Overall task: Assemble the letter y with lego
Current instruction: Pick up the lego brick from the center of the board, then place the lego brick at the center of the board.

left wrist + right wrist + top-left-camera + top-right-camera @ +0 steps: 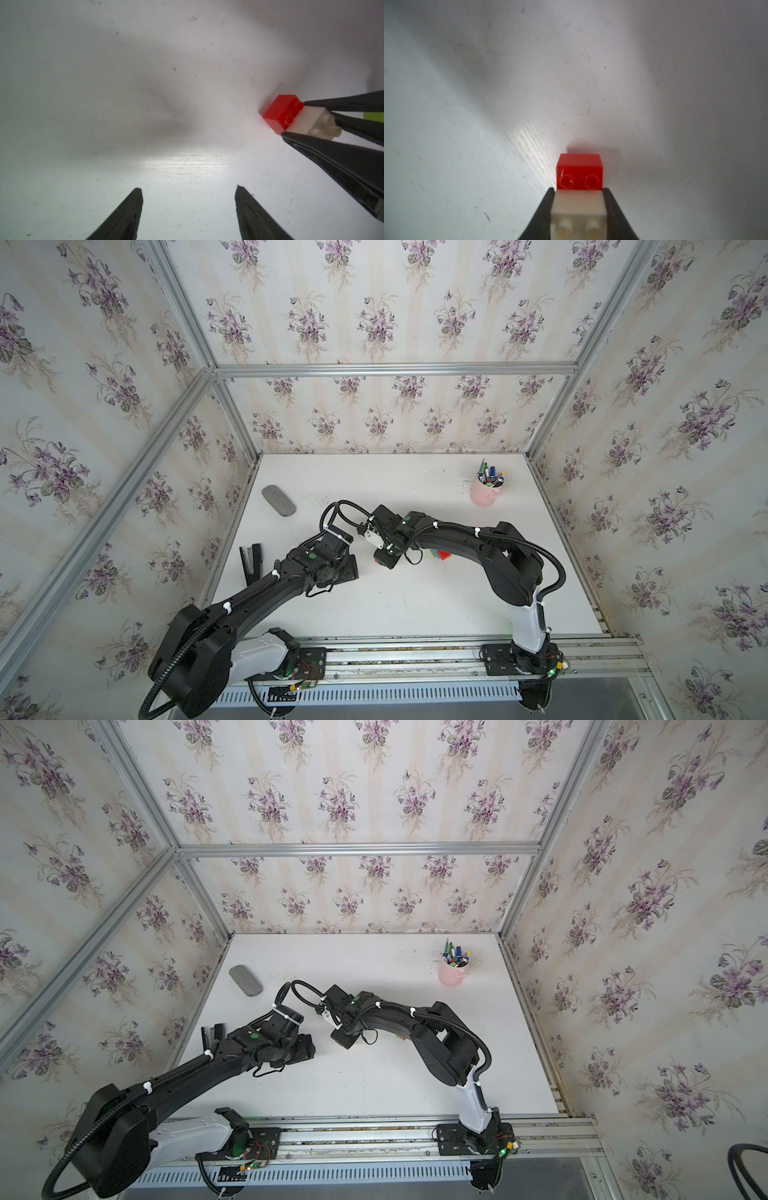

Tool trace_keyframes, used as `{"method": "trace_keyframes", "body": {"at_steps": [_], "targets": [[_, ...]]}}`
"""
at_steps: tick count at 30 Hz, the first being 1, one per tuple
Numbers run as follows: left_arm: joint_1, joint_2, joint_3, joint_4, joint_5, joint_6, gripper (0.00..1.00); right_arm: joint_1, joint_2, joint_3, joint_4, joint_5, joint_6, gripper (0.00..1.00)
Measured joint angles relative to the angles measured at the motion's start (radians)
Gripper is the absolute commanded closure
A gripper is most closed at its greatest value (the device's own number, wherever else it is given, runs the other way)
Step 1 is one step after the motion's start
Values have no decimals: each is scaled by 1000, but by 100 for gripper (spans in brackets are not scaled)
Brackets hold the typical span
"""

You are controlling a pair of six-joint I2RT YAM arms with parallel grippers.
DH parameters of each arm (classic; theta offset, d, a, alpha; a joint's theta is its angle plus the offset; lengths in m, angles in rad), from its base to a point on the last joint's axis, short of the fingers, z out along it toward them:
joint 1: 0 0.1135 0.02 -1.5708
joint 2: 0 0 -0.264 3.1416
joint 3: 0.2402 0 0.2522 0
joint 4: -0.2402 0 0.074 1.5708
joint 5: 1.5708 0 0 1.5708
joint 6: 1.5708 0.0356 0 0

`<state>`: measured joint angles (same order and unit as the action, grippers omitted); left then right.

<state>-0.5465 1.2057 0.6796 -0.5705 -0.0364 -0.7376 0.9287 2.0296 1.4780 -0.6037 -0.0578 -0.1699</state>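
The right gripper (578, 189) is clamping the white brick (578, 202) by its sides near the middle of the counter (415, 605). That brick is sitting half over the red brick (579, 166), which is resting on the counter with two studs bare. The left gripper (188, 188) is hanging open and empty just beside them. The step looks like seating white on red. It calls for pressing straight down with edges square, and the left gripper could be bracing the red brick against sliding. The other bricks (441, 556) are lying under the right arm.

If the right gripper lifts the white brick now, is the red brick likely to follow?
Probably, but weakly: the white brick seems to cover only half the red brick. The right gripper pinches its flat, rigid sides, so it should not slip or bend.
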Motion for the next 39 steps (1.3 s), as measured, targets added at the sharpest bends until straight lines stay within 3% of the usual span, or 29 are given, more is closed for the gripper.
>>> {"method": "trace_keyframes", "body": {"at_steps": [7, 14, 20, 30, 34, 39], "targets": [[5, -5, -6, -3, 0, 0, 28, 16, 24, 3, -3, 24, -43, 60], [8, 0, -8, -4, 0, 0, 28, 18, 23, 6, -7, 35, -46, 51], [8, 31, 13, -3, 5, 4, 28, 2, -78, 3, -7, 61, -14, 50], [7, 148, 101, 39, 33, 34, 30, -276, -369, -164, -7, 145, 228, 42], [6, 193, 128, 53, 42, 45, 30, -351, -391, -259, -16, 145, 282, 42], [5, 261, 155, 74, 57, 54, 30, -364, -364, -320, -9, 116, 308, 41]]}}
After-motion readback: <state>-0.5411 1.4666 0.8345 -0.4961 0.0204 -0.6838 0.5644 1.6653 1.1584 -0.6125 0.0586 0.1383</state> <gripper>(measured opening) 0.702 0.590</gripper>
